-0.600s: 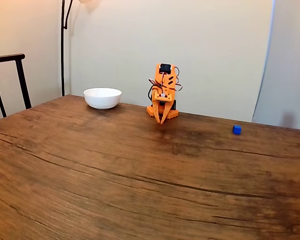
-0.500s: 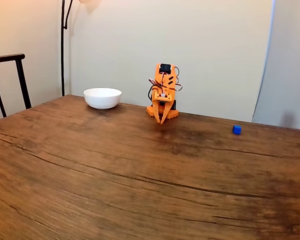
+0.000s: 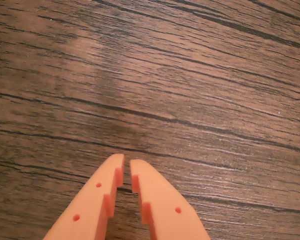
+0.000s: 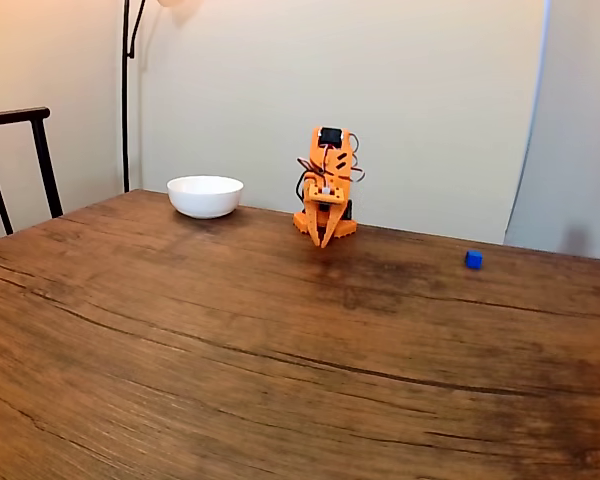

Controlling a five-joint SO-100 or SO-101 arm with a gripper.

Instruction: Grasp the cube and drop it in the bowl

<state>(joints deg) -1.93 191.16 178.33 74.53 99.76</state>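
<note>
A tiny bright blue cube point(image 4: 473, 259) lies on the wooden table at the far right in the fixed view. The white bowl point(image 4: 205, 195) stands at the far left, near the table's back edge. Between them the orange arm is folded over its base, and my gripper point(image 4: 326, 240) points down just above the wood. In the wrist view the two orange fingertips point(image 3: 126, 167) nearly meet, with only a thin slit and nothing between them. The gripper point(image 3: 126, 167) is shut over bare table.
A dark chair back point(image 4: 20, 160) rises at the left edge of the table and a black lamp pole point(image 4: 126, 95) stands behind the bowl. Wide bare wood point(image 4: 280, 380) stretches toward the camera.
</note>
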